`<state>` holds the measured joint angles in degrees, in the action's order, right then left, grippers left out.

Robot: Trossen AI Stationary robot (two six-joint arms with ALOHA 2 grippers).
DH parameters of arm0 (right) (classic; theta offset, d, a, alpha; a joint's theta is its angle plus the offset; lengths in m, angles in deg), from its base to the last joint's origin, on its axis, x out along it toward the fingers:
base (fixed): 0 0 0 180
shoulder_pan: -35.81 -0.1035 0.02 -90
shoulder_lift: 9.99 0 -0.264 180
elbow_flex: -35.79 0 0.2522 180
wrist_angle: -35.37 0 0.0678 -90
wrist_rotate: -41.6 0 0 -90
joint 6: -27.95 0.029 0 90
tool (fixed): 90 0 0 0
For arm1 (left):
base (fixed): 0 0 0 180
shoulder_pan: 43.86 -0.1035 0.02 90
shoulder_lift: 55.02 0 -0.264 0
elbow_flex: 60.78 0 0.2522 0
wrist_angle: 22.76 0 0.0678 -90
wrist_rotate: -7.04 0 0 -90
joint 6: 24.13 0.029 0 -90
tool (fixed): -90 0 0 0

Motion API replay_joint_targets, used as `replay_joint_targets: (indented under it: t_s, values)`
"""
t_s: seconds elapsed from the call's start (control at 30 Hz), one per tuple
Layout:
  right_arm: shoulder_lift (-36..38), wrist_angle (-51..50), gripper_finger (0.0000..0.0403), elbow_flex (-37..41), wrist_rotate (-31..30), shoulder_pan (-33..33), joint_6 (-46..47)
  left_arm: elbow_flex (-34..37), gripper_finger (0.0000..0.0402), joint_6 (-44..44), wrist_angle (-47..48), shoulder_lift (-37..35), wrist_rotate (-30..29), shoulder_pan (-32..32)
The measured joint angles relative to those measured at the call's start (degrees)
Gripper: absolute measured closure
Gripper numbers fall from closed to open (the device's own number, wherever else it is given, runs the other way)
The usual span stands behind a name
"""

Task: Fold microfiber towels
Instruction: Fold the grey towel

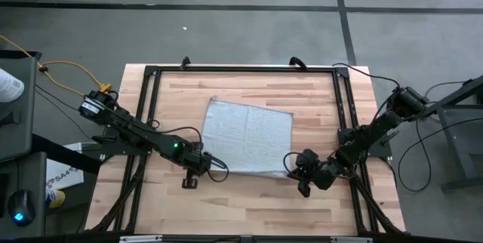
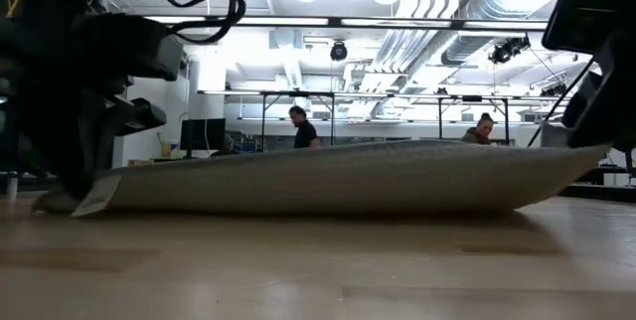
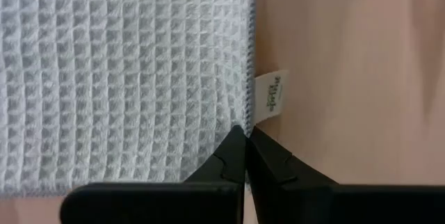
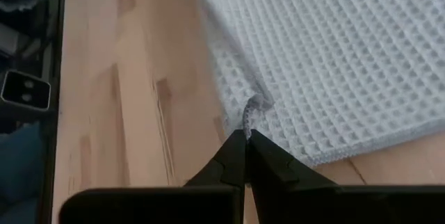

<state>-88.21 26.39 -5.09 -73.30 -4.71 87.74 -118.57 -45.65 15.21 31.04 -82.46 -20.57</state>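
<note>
Two dark robot arms pinch the near corners of a grey-blue towel [image 1: 249,136] on a wooden table [image 1: 249,205]. At lower centre-left of the high view, the left gripper [image 1: 202,160] sits at the towel's near left corner; its wrist view shows the fingers [image 3: 233,156] pressed together on the stitched edge, just beside the small white tag [image 3: 270,96] that sticks out onto bare wood. At lower centre-right of the high view, the right gripper [image 1: 296,164] meets the near right corner. In its wrist view the fingers [image 4: 235,147] are closed on a small bunched fold of the waffle-weave cloth.

The towel lies near the middle of the table in the high view, slightly skewed, its far edge toward the top of the frame. In the low view the towel [image 2: 328,176] stretches across the middle of the frame, with its right end raised off the wood near the right gripper [image 2: 596,111]; the left end, with the tag [image 2: 94,199], appears to rest on the table under the left gripper [image 2: 75,141], though the dark arm hides the contact.

A black frame [image 1: 241,70] borders the table's far edge. Beyond the table, in the low view's background, two people [image 2: 303,127] are visible in a bright workshop under ceiling lights.
</note>
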Motion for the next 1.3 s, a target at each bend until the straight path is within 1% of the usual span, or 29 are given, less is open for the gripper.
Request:
replay_joint_targets:
  t_s: [0.23,0.6,0.73,1.03,1.3]
  values:
    - [0.0,-1.3,0.0399,0.02,4.24,0.0,0.46,0.0,0.0401,-0.23,-3.79,0.0,3.61,0.04]
    - [0.0,-1.43,0.0399,0.02,8.88,0.01,0.63,0.0,0.0401,-1.29,-5.85,0.0,9.46,0.04]
    - [0.0,-1.42,0.0399,0.02,10.13,0.01,0.69,0.0,0.0396,-1.28,-7.44,0.0,10.29,0.04]
    - [0.0,-1.41,0.0399,0.02,10.22,0.01,2.1,0.0,0.0358,-2.82,-10.06,0.0,10.6,0.02]
    - [0.0,-1.4,0.0399,0.02,10.28,0.01,2.12,-0.04,0.0344,-2.99,-11.17,-0.02,10.55,0.01]
